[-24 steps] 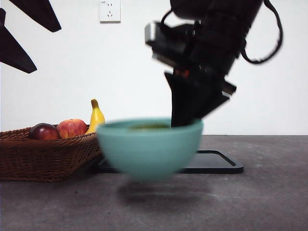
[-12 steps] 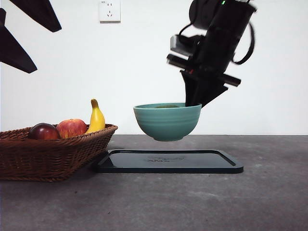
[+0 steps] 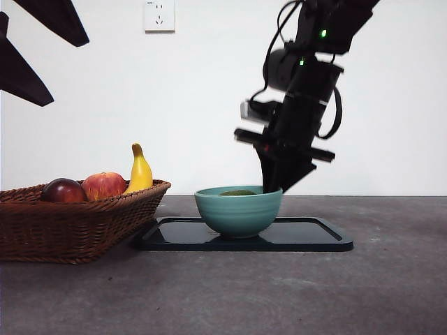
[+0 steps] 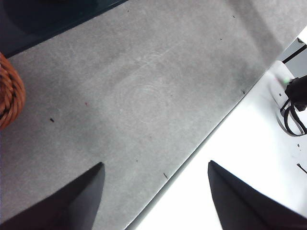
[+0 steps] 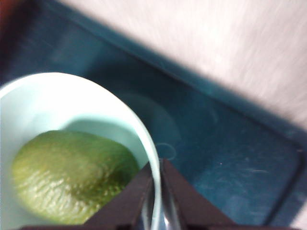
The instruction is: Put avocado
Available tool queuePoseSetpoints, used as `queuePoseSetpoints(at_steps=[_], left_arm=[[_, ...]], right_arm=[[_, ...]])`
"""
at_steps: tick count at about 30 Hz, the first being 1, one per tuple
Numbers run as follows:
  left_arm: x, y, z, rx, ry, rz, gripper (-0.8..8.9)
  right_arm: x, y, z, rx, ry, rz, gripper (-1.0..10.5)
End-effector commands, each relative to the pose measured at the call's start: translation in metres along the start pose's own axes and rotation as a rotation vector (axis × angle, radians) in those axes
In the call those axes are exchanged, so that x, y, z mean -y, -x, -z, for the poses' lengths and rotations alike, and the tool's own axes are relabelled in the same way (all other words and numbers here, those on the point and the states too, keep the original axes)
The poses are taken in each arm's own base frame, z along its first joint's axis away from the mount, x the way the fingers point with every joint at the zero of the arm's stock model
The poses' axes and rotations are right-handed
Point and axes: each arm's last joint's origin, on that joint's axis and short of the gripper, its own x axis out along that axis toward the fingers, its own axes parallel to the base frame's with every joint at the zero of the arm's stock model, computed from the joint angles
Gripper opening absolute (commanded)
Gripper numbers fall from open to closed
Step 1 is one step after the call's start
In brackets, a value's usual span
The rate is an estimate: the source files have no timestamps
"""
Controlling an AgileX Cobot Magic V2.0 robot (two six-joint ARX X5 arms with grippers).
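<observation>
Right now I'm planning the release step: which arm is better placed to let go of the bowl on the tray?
Right. The right claw is clamped on the teal bowl's rim, with the avocado inside and the bowl on the black tray. The left claw hangs open over bare table, away from it.

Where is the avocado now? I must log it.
The avocado lies inside the teal bowl on the black tray, right of the basket; the right gripper pinches the bowl's rim.

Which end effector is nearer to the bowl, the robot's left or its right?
Right. The right end effector is pinched on the rim of the bowl holding the avocado. The left end effector hangs open over bare table, away from it.
</observation>
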Motion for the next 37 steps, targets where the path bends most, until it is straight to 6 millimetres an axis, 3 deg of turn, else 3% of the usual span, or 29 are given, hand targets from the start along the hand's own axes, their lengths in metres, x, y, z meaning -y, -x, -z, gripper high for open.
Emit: queuePoseSetpoints(at_steps=[1,9,12,15,18,23,27,33,37], left_arm=[[0.001,0.000,-0.002,0.002,-0.025,0.010,3.42],[0.001,0.000,-0.002,0.003,-0.026,0.010,3.42],[0.001,0.000,-0.002,0.003,-0.026,0.010,3.42],[0.001,0.000,-0.002,0.003,-0.026,0.010,3.42],[0.001,0.000,-0.002,0.003,-0.026,0.010,3.42],[0.001,0.000,-0.002,0.003,-0.026,0.010,3.42],[0.001,0.000,-0.003,0.007,-0.027,0.010,3.42],[0.001,0.000,-0.003,0.010,-0.028,0.010,3.42],[0.001,0.000,-0.003,0.010,-0.030,0.010,3.43]], right_arm=[[0.000,-0.007,-0.005,0.005,0.004,-0.004,0.1],[0.001,-0.009,-0.003,-0.017,-0.002,-0.003,0.2],[0.001,-0.008,-0.002,-0.025,-0.007,-0.002,0.9],[-0.001,0.000,-0.004,-0.005,-0.013,-0.002,1.9],[-0.004,0.017,-0.008,0.037,-0.005,0.005,2.1],[-0.013,0.062,-0.011,0.125,0.012,0.019,2.1],[-0.023,0.106,-0.003,0.166,0.028,0.015,2.1],[-0.041,0.181,0.022,0.253,0.059,0.006,2.1],[-0.051,0.223,0.049,0.305,0.076,0.000,2.1]])
